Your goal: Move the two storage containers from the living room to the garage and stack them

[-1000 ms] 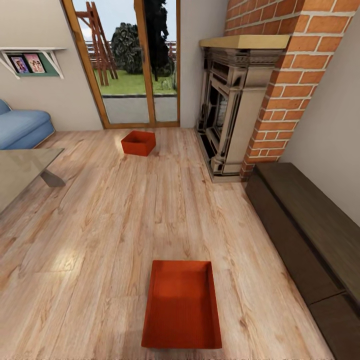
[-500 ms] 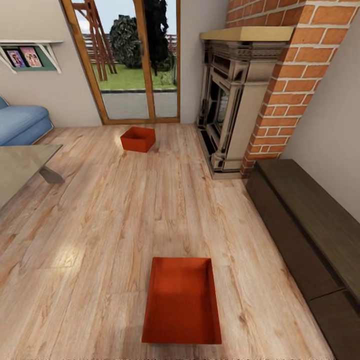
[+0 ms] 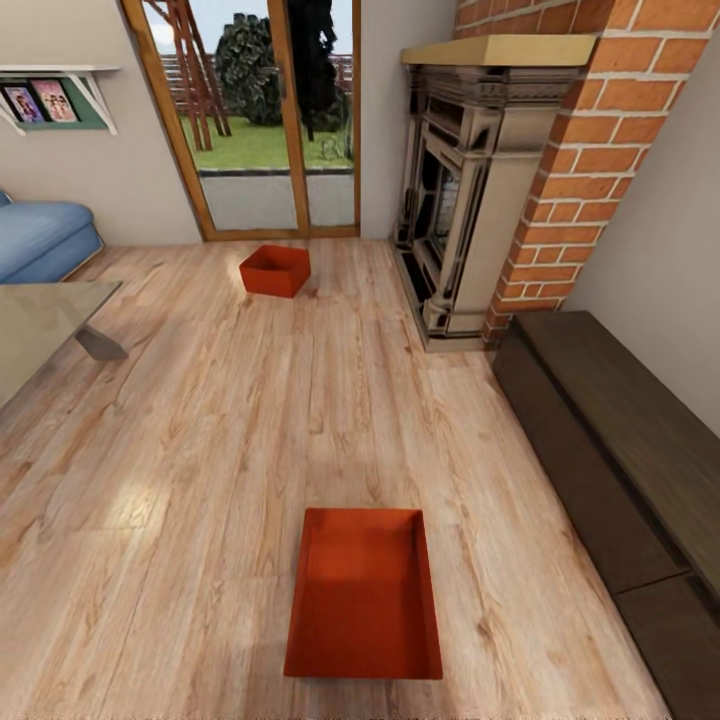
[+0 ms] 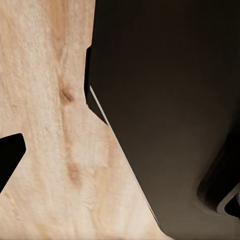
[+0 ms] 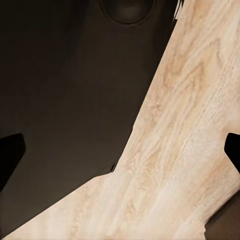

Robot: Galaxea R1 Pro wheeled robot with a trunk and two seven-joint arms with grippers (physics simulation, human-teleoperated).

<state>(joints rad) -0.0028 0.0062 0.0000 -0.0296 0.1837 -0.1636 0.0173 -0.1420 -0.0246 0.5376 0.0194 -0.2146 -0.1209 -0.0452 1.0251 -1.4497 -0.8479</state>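
From the head camera I count two storage containers, both lying on the light wood-plank floor (image 3: pixel 200 420) of the living room. The near container (image 3: pixel 364 594) sits just ahead of the robot, roughly centred between the two arms, so neither arm looks clearly closer. Its long axis runs straight away from the robot, toward the glass doors (image 3: pixel 265 120). The far container (image 3: pixel 275 270) rests well apart from it, close to those doors and near the fireplace (image 3: pixel 455 200) in the brick chimney (image 3: pixel 590 150). One blue sofa (image 3: pixel 45 240), one glass table (image 3: pixel 45 325) and one dark low bench (image 3: pixel 620 440) stand around the edges.

The left wrist camera looks down on wood planks and a dark body panel (image 4: pixel 165 110). One dark finger tip (image 4: pixel 9 155) shows at the frame's edge; I cannot tell how wide the left fingers stand.

The right wrist camera also looks down at planks beside the dark robot base (image 5: pixel 65 100). Two dark finger tips (image 5: pixel 10 155) sit at opposite edges, so the right fingers appear spread wide, holding nothing. My guess is the near container lies forward of both sets of fingers, and a reach ahead and down comes next.
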